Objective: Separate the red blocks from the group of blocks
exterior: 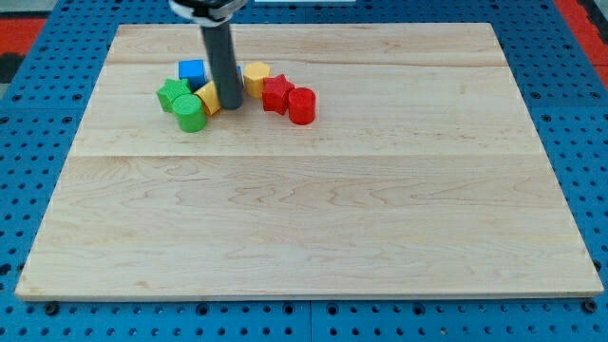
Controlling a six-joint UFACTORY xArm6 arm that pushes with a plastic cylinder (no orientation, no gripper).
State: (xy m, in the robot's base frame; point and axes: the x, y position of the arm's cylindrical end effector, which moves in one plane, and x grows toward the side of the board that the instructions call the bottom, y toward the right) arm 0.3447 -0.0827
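Nearest the view's bottom, a bare stretch of pale wooden board [313,228], smooth planks with faint grain, resting on blue pegboard [589,171] dotted with holes. Farther up, one cluster of small glossy blocks around my tip [231,105], the lower end of a straight dark matte rod. No claw on this arm, so nothing to spread, press together or pinch.

Just to the view's left of my tip: green cylinder [191,112], nearest of all; behind it green star [172,94]; yellow block [209,97], touching or nearly touching the rod, shape partly hidden by it. Beyond, at the view's upper left: blue cube [192,72], its right edge just left of the rod.

To the view's right of my tip: red cylinder [301,104], red star [276,94], both touching, then yellow hexagon-like block [256,77] farther back.

Count: two red, two green, two yellow, two blue, one mostly hidden behind the rod. Rod's upper part cut off at the view's top.
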